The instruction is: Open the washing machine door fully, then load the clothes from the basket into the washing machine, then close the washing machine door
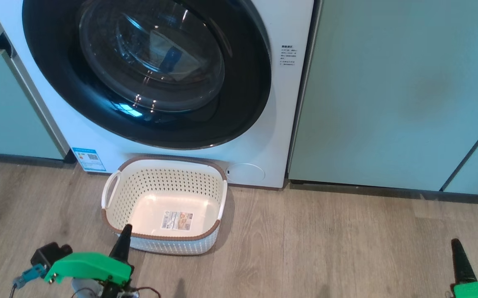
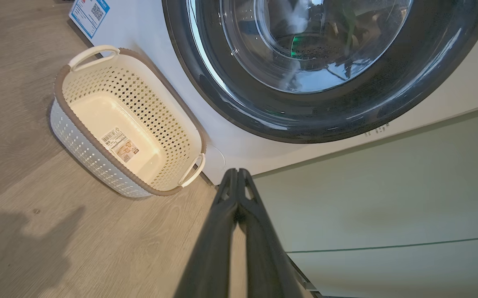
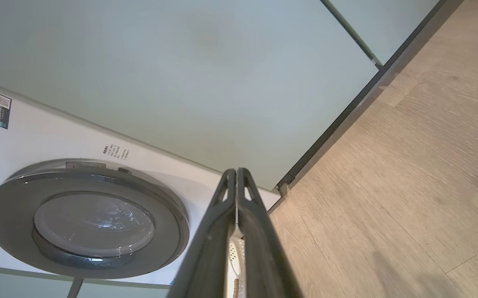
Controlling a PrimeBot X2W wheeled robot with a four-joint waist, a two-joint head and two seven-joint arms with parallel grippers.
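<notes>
At lower left, the left gripper [image 1: 126, 228] hangs with fingers pressed together, holding nothing, its tip just before the basket [image 1: 168, 182]. The basket stands on the floor against the washing machine [image 1: 280, 136], with nothing in it but a label. Above it the washing machine door [image 1: 148, 70] sits slightly ajar. Its glossy rim looks rigid and slippery, so hooking an edge should suit better than pinching. Far right, the right gripper [image 1: 456, 244] is likewise closed and empty.
</notes>
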